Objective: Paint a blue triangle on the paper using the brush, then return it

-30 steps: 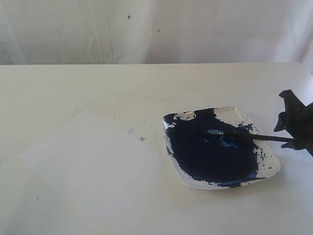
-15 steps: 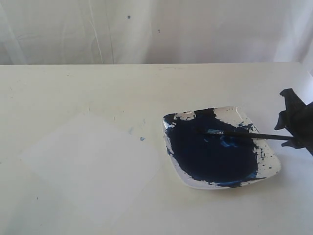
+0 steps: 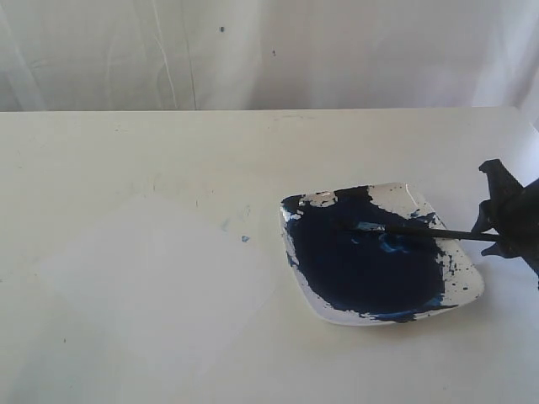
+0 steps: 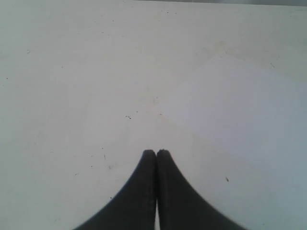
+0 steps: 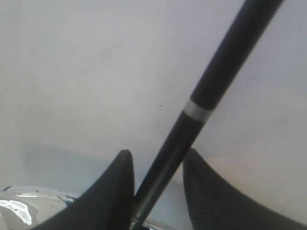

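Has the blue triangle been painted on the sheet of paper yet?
No, the paper shows no triangle outline; the blue paint lies only in the dish, where the brush rests.

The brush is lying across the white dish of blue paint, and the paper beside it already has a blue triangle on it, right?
Not quite: the paper has no triangle on it yet, as the exterior view shows. The brush does lie across the white dish of blue paint.

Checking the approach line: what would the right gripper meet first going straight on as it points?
The brush lies between the right gripper's open fingers; what it would meet first beyond it is unclear.
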`<control>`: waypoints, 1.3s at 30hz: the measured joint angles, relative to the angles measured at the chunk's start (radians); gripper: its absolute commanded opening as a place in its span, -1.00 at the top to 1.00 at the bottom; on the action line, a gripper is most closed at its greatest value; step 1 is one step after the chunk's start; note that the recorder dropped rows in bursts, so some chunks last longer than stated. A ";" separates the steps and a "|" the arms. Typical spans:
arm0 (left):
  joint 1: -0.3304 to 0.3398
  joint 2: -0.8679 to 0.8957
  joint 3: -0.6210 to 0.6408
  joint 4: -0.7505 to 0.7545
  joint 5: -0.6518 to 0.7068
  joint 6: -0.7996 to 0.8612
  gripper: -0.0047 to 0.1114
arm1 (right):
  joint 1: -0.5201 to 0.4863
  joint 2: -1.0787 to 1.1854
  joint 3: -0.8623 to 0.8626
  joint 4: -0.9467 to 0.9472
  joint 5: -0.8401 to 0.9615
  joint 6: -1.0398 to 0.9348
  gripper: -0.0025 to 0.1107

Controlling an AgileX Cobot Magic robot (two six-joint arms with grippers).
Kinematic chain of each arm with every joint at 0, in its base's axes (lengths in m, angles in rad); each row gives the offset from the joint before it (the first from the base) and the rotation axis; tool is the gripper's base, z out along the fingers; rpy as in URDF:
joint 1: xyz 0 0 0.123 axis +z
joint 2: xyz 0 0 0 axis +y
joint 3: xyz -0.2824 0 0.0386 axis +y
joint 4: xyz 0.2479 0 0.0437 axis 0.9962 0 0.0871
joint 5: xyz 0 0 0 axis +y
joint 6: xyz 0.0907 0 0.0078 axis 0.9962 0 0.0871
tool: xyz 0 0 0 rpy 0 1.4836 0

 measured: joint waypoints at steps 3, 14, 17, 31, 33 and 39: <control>0.000 0.000 0.000 0.000 0.000 0.000 0.92 | 0.000 0.000 0.000 0.001 -0.002 0.000 0.39; 0.000 0.000 0.000 0.000 0.000 0.000 0.92 | 0.000 0.000 0.000 0.043 -0.010 0.000 0.48; 0.000 0.000 0.000 0.000 0.000 0.000 0.92 | 0.000 0.000 0.000 0.054 -0.017 0.000 0.52; 0.000 0.000 0.000 0.000 0.000 0.000 0.92 | 0.000 0.000 0.000 0.060 -0.019 0.000 0.56; 0.000 0.000 0.000 0.000 0.000 0.000 0.92 | 0.000 0.000 0.000 0.060 -0.020 0.000 0.61; 0.000 0.000 0.000 0.000 0.000 0.000 0.92 | 0.000 0.000 0.000 0.062 -0.031 -0.002 0.80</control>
